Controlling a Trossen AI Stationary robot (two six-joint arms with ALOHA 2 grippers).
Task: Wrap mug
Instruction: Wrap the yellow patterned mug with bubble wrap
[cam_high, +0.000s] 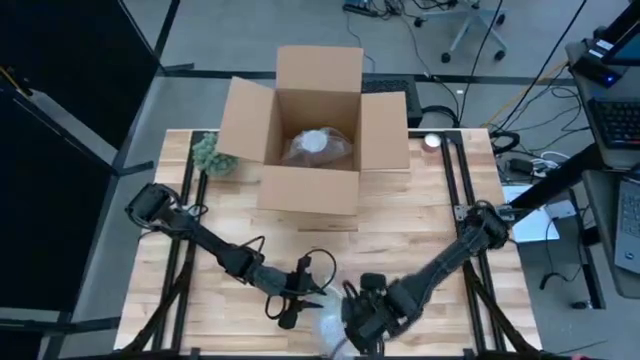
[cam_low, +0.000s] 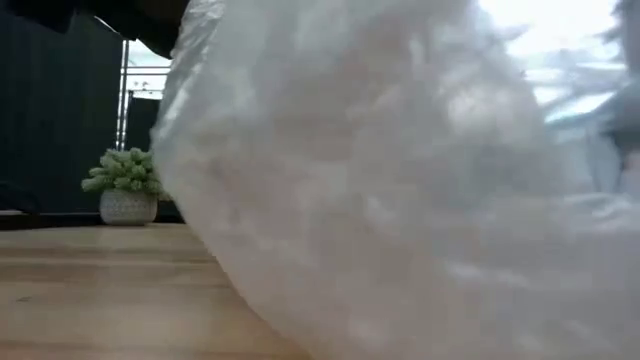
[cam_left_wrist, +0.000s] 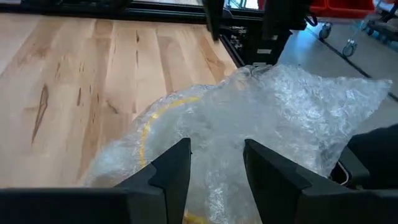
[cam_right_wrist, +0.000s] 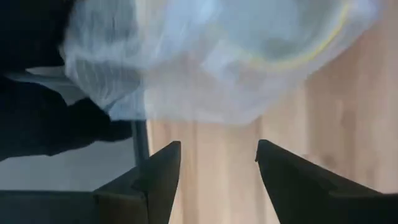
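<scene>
A bubble-wrap bundle (cam_high: 330, 335) lies at the table's near edge, and the mug's yellow rim (cam_left_wrist: 149, 124) shows through it. The bundle (cam_low: 400, 200) fills most of the low view. My left gripper (cam_high: 292, 305) stands open at the bundle's left side; wrap (cam_left_wrist: 217, 143) shows between its fingers. My right gripper (cam_high: 362, 318) stands open at the bundle's right side. In its wrist view the bundle (cam_right_wrist: 211, 56) lies beyond the fingertips, with bare wood between the fingers (cam_right_wrist: 217, 168). My left gripper comes at the bundle level from the table's left, with wrap (cam_left_wrist: 214, 168) showing in the gap between its open fingers. Whether the fingers touch the wrap, I cannot tell.
An open cardboard box (cam_high: 315, 130) stands at the far middle with another wrapped bundle (cam_high: 318, 145) inside. A small potted plant (cam_high: 212, 155) stands left of the box. Bare wood (cam_high: 400, 230) lies between the box and the grippers.
</scene>
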